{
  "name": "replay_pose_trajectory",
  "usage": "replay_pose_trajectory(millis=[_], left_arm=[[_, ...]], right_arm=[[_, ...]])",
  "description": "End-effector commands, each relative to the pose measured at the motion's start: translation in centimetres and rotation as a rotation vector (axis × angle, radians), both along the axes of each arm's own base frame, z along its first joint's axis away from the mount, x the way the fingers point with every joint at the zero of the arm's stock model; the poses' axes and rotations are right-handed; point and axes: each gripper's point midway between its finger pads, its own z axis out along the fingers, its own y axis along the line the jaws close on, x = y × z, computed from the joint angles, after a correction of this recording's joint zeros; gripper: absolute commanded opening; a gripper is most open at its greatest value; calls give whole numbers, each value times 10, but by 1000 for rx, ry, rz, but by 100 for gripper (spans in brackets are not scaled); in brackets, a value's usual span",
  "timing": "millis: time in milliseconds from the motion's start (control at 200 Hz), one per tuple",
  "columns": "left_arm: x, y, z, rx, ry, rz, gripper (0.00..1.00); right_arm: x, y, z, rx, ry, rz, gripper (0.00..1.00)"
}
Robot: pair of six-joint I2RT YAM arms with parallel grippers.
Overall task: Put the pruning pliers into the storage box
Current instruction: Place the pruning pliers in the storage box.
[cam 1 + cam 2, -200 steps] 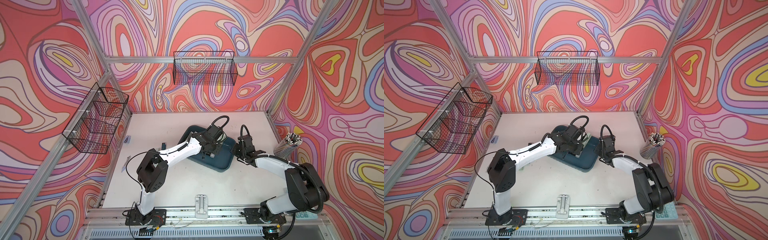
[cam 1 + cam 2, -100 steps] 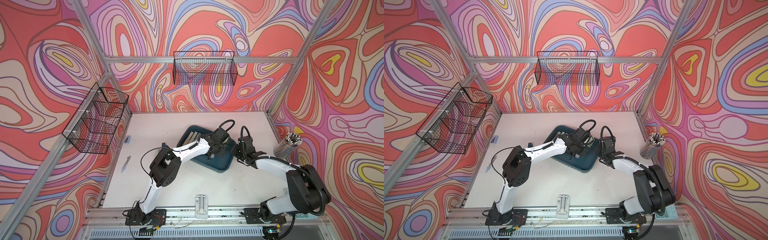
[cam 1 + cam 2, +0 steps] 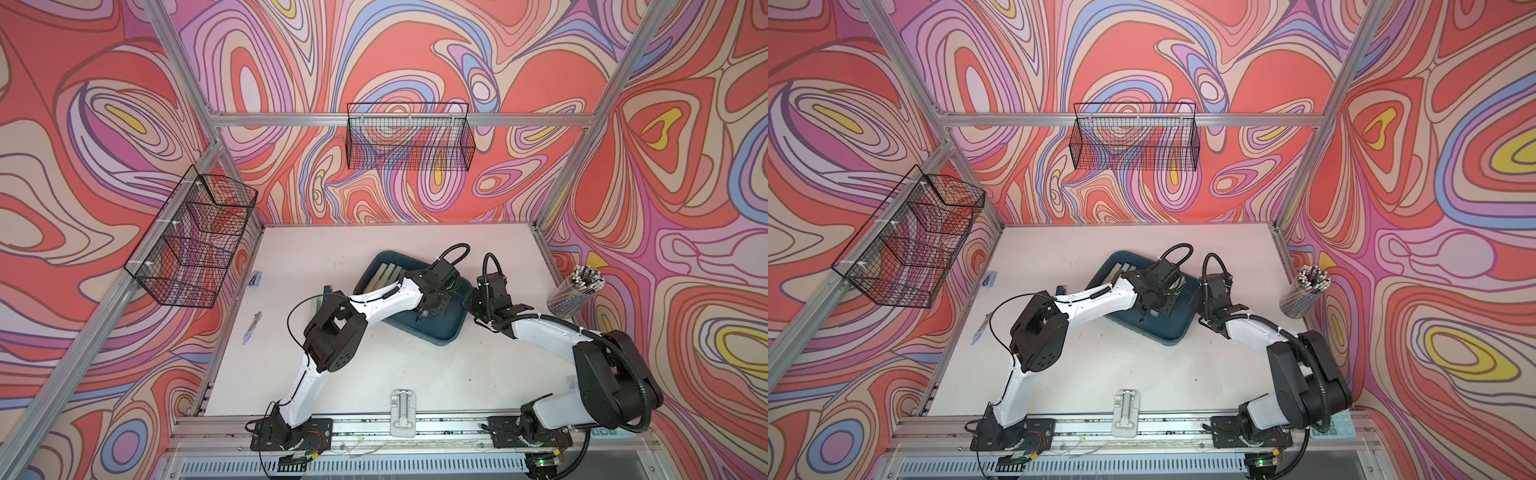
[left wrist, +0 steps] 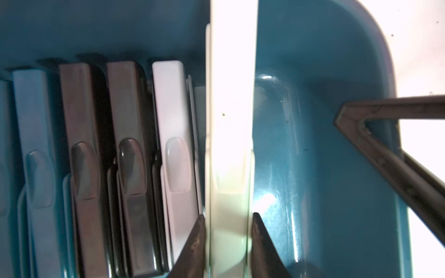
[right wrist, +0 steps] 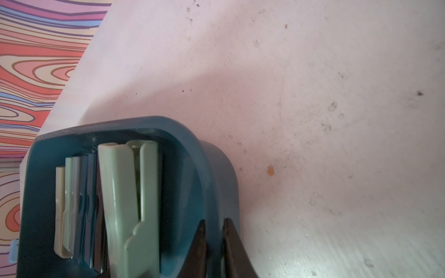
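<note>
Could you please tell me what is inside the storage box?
A row of pruning pliers lies side by side in the storage box, and the left gripper holds one pale pliers beside them. In both top views the left arm covers much of it.

Lab robot cell, not a home. My left arm [image 3: 374, 305] and right arm [image 3: 548, 332] are bolted to a slotted rail [image 3: 453, 428] along the white tabletop's [image 3: 415, 374] near edge. Aluminium frame [image 3: 270, 119], swirl-print walls [image 3: 415, 54], black wire baskets [image 3: 409, 141] hung on it, bare wiring [image 3: 309, 442] at my base.
</note>
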Motion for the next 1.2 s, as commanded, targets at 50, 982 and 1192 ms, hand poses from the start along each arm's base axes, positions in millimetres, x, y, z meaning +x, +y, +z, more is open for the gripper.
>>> replay_pose_trajectory(millis=[50,982,1192], left_arm=[[1,3,-8,35,6,22,19],[-1,-1,-23,31,28,33,26],[0,-3,-21,23,26,30,31]], right_arm=[[9,7,19,62,-75,-10,13],[4,7,14,72,-67,-8,16],[3,6,14,73,-68,-6,17]])
